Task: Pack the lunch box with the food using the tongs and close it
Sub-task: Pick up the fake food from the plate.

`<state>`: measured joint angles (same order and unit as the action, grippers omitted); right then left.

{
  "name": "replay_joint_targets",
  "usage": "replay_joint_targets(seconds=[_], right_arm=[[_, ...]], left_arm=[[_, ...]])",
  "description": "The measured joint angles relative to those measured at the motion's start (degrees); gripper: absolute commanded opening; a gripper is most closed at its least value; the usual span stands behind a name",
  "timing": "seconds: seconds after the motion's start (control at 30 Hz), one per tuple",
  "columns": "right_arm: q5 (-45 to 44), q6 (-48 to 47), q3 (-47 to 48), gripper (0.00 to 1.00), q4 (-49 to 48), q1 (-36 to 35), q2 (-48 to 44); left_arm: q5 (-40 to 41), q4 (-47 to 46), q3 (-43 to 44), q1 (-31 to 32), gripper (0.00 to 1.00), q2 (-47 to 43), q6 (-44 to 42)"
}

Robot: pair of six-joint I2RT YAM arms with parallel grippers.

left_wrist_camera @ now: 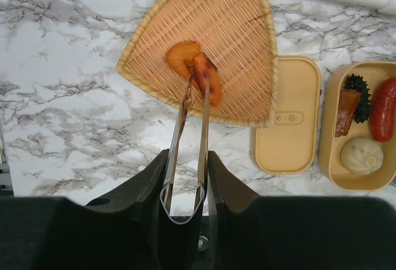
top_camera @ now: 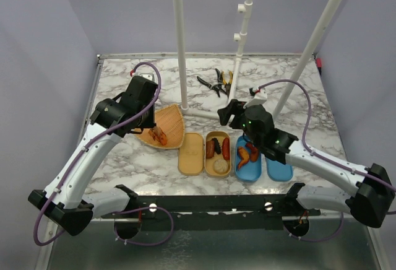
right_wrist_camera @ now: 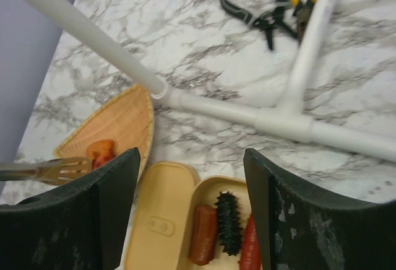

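Tongs (left_wrist_camera: 202, 118): thin grey metal, two narrow arms joined in a slim V. The left gripper (left_wrist_camera: 187, 172) holds them near the joined end, its black fingers (left_wrist_camera: 151, 186) easing off the arms. The tips sit either side of a glossy red-orange food piece (left_wrist_camera: 206, 79), which lies against a rounder orange piece (left_wrist_camera: 181, 55). Both rest on a fan-shaped woven basket tray (left_wrist_camera: 229, 22).

Just right of the tray lies a smooth beige oblong lid (left_wrist_camera: 288, 121), flat on the table. Beside it stands the open beige lunch box (left_wrist_camera: 330, 158), holding a smooth round beige bun (left_wrist_camera: 362, 156), a red sausage (left_wrist_camera: 383, 109), a dark knobbly piece (left_wrist_camera: 359, 90) and an orange-brown strip (left_wrist_camera: 346, 112).

The right gripper (right_wrist_camera: 192, 161) hangs above the lid and box, released, jaws wide apart with nothing between them. Beyond the box, a blue oblong container (top_camera: 247, 174) holds orange and red pieces.

The table (left_wrist_camera: 62, 96) is white marble-patterned. White pipe framing (right_wrist_camera: 216, 109) and black-and-yellow pliers (right_wrist_camera: 272, 16) lie at the far side.
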<state>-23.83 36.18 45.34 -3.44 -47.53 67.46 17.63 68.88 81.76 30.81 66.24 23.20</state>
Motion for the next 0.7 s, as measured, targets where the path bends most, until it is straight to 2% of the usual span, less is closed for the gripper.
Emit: replay_joint_targets(seconds=[0.17, 0.27, 0.7], right_arm=[[-7.52, -6.80, -4.79, 0.75, 1.25, 0.17, -8.20], [-10.14, -8.81, -6.03, 0.75, 2.97, 0.70, -9.90], [-11.30, -8.55, -11.08, 0.75, 6.62, 1.01, -11.63]], left_arm=[[0.26, -0.72, -2.69, 0.00, 0.31, -1.14, 2.05], [0.48, -1.90, -3.74, -0.04, 0.31, -1.86, 2.71], [0.94, -5.09, -4.11, -0.37, 0.33, -2.51, 5.51]])
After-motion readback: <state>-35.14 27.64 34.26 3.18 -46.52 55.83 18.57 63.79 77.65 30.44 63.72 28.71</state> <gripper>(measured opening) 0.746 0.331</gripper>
